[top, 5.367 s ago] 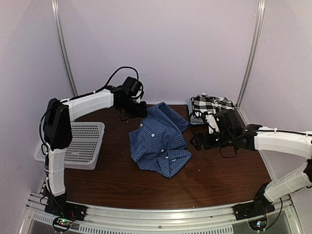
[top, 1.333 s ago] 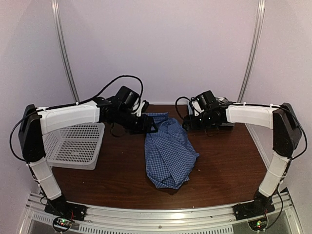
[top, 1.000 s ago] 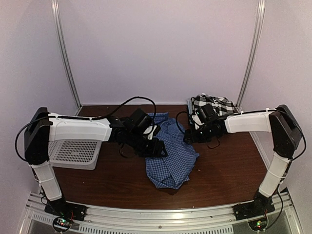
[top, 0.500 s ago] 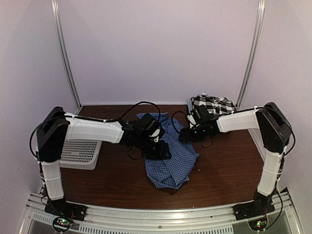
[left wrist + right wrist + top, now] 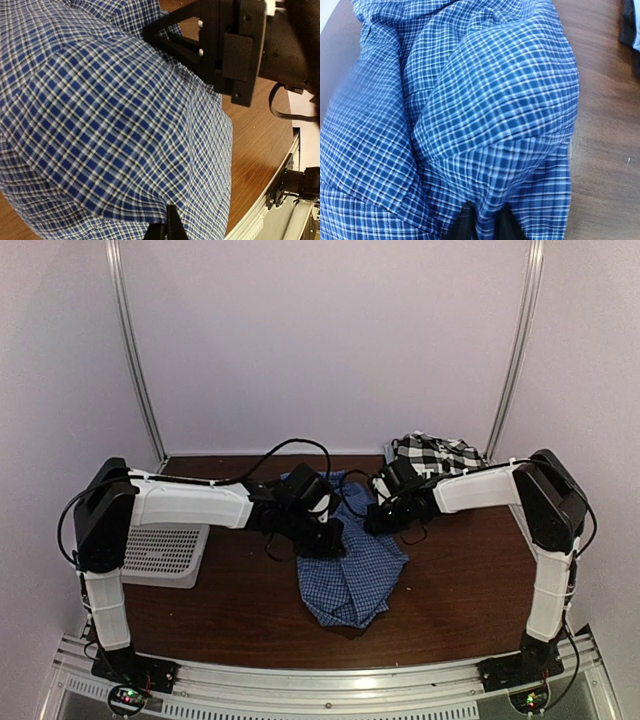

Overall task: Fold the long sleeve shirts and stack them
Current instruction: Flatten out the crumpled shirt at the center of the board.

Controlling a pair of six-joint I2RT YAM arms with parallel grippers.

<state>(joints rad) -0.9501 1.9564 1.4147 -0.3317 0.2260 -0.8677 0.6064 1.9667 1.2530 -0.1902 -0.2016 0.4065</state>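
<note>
blue shirt (image 5: 352,575) bunched lengthwise, centre frame on desk (image 5: 470,585), gripped both sides, prob. for next fold | b&w shirt (image 5: 436,453) left upper right, out of the way | L tool (image 5: 334,544): fully closed, cloth pinched at shirt's left edge | R tool (image 5: 376,523): nearly closed, fold of same shirt nipped between fingers

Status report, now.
Fingers shut on the blue shirt, left gripper and right gripper both. Shirt bunched lengthwise, mid-table. Nothing blocking: black-and-white shirt far right, basket left.
</note>
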